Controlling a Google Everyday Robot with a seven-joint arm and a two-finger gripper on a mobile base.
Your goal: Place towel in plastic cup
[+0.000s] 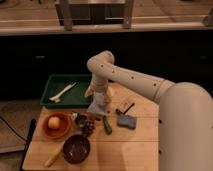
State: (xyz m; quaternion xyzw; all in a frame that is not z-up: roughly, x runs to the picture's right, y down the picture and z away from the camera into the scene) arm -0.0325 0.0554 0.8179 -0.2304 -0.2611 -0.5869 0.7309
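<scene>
Open pincer beside tray [79,96] edge

No word, number, label or brand mark is showing clearly enough to read. Nothing legible is appearing on the green tray [50,95], the orange bowl [46,132], the blue pad [126,121] or the white arm [135,82]. The tool [98,96] is hanging over the tabletop [145,147], just beside the tray's right edge, and is bearing no readable marking.
</scene>
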